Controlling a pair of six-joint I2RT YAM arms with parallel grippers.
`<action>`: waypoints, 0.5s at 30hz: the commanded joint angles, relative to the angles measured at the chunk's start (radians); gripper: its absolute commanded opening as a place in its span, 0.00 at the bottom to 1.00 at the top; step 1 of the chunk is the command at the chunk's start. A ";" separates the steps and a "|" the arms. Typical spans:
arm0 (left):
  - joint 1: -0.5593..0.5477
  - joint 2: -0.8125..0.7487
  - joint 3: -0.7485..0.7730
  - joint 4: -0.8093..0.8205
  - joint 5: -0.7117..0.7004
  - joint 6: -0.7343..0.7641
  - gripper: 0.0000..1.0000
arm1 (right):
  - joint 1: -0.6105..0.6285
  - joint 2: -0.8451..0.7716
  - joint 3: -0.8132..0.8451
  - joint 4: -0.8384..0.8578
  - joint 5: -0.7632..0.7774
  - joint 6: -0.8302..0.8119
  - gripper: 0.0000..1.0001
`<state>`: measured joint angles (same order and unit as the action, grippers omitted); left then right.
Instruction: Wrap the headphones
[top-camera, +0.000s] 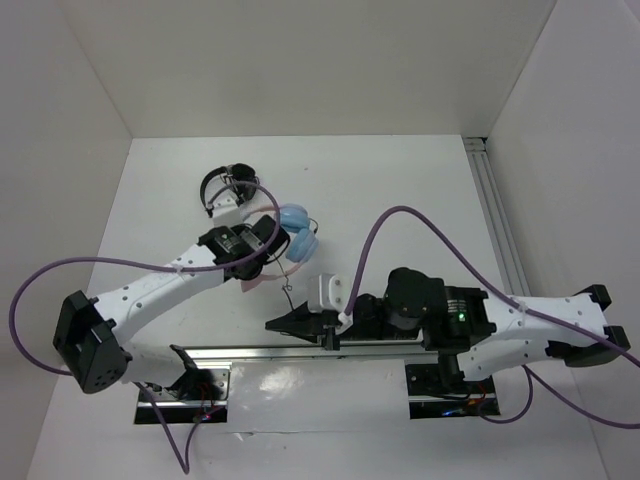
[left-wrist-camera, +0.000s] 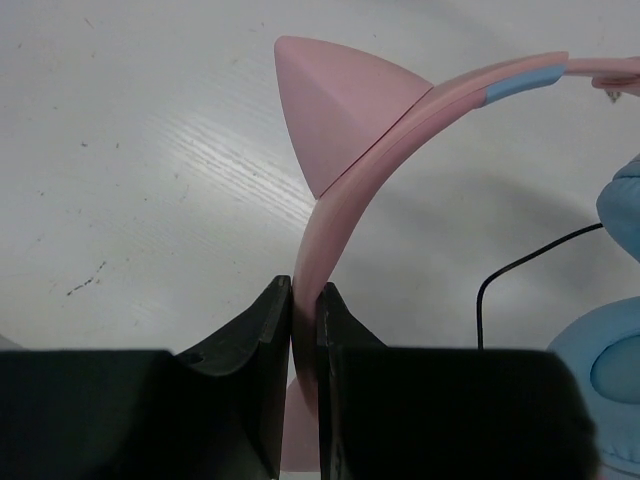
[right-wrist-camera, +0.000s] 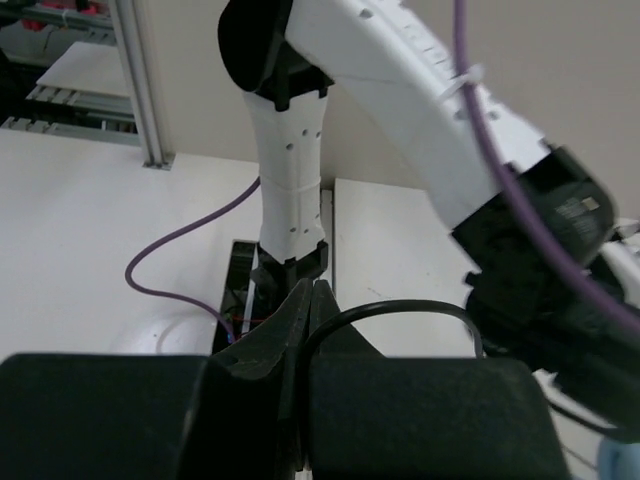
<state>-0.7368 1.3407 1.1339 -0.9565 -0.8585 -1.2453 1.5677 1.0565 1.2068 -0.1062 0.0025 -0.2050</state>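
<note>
**Visitor:** Where are the headphones right now?

**Onlooker:** The headphones (top-camera: 296, 238) are left of centre held above the white surface (top-camera: 400, 180), right at the left arm's wrist. The pink headband (left-wrist-camera: 345, 210) arches upward with one cat ear (left-wrist-camera: 335, 110) pointing out. The light-blue ear cups (left-wrist-camera: 620, 350) sit to one side, and a thin black cable (left-wrist-camera: 520, 262) trails loose from them. A smaller pair of black headphones (top-camera: 225, 185) lies just behind.

**Visitor:** And the two end effectors?

**Onlooker:** The left end effector (left-wrist-camera: 303, 295) is clamped on the headband, one finger on each face. The right end effector (right-wrist-camera: 305, 295) is high above the front rail area with its jaws pressed together. A thin black cable arcs away from its tips, and I cannot tell whether it is pinched there.

**Visitor:** What would make the wrapping go well?

**Onlooker:** I would say the left grip should act as a steady anchor for the band. The right arm needs a sure hold on the cable near its free end. It should lay even, snug turns around the headphones, with gentle tension and no tugging where the cable leaves the cup.
</note>
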 joint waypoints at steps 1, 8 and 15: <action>-0.088 -0.080 -0.046 0.093 -0.060 -0.048 0.00 | -0.026 -0.027 0.082 -0.075 0.030 -0.030 0.00; -0.242 -0.186 -0.172 0.225 -0.019 0.150 0.00 | -0.055 -0.050 0.140 -0.171 0.059 -0.057 0.00; -0.314 -0.297 -0.337 0.476 0.142 0.383 0.00 | -0.055 -0.101 0.151 -0.191 0.091 -0.068 0.00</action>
<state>-1.0279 1.1202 0.8436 -0.6727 -0.7914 -0.9802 1.5158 1.0065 1.3167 -0.2787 0.0593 -0.2493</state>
